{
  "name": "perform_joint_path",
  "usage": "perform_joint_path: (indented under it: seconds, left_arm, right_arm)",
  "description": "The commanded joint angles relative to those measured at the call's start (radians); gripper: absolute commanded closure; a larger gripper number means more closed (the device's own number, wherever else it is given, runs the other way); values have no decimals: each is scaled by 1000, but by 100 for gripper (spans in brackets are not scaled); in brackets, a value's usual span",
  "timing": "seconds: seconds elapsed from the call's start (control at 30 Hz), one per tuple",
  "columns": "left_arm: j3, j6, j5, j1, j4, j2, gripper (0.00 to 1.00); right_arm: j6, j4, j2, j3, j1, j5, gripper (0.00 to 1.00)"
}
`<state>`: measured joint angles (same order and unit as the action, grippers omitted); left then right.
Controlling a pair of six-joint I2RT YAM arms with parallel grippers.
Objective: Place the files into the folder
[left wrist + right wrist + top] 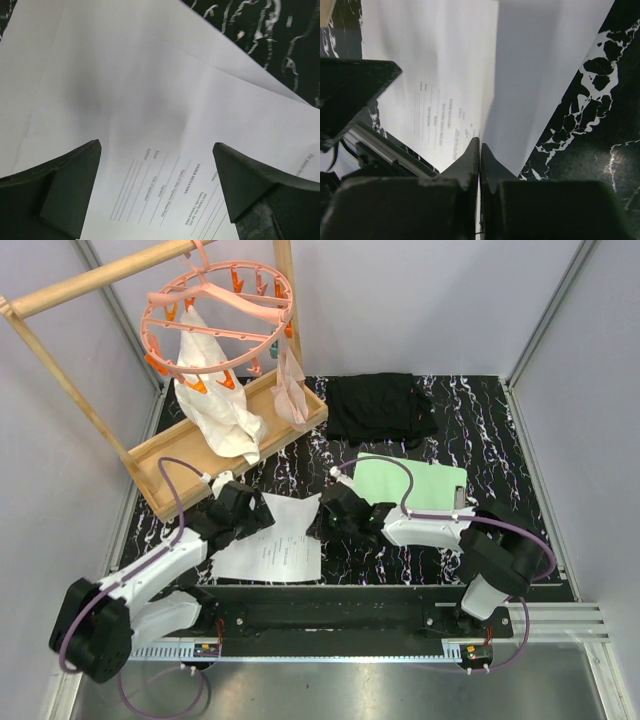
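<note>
The files [275, 545] are white sheets lying on the black marbled table near the front, between the two arms. My left gripper [243, 512] hovers over their upper left part. In the left wrist view it is open [156, 150], and its fingers [70, 190] straddle a sheet with printed lines [170, 185]. My right gripper [326, 517] is at the sheets' right edge. In the right wrist view it is shut [479, 146] on the edge of the printed sheet [540, 75], which is lifted above a blank sheet [435, 75]. The mint-green folder [425, 483] lies to the right, partly hidden by my right arm.
A black folded cloth [380, 405] lies behind the folder. A wooden tray [165, 485] with white cloths stands at the back left under a pink clip hanger [215, 315]. A wooden rail [60, 385] and the booth walls border the table.
</note>
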<state>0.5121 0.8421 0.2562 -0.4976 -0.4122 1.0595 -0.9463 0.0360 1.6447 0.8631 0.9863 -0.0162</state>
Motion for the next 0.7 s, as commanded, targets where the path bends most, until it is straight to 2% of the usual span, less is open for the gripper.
perform_joint_path:
  seconds: [0.0, 0.13, 0.23, 0.27, 0.37, 0.4, 0.47, 0.53, 0.67]
  left_arm:
    - [107, -116, -20, -25, -3, -95, 1]
    - [204, -187, 26, -104, -28, -131, 1]
    - [272, -204, 11, -179, -11, -109, 1]
    - [305, -209, 2, -194, 10, -67, 1]
    - [395, -235, -104, -242, 52, 86, 1]
    - [431, -229, -123, -251, 49, 130, 1]
    - [517, -221, -152, -295, 82, 246, 1]
    - [587, -198, -181, -318, 107, 339, 1]
    - [712, -179, -213, -328, 159, 471, 1]
  right_arm:
    - [147, -113, -55, 95, -24, -48, 100]
    - [251, -209, -211, 91, -113, -56, 100]
    - [344, -260, -317, 37, -303, 74, 100]
    - [372, -304, -336, 31, -415, 158, 100]
    - [527, -396, -359, 28, -559, 301, 100]
    - [575, -433, -353, 55, -627, 321, 100]
    - [699, -548, -319, 89, -679, 315, 100]
    - [782, -579, -298, 103, -765, 365, 100]
    - [796, -581, -238, 116, -874, 374, 100]
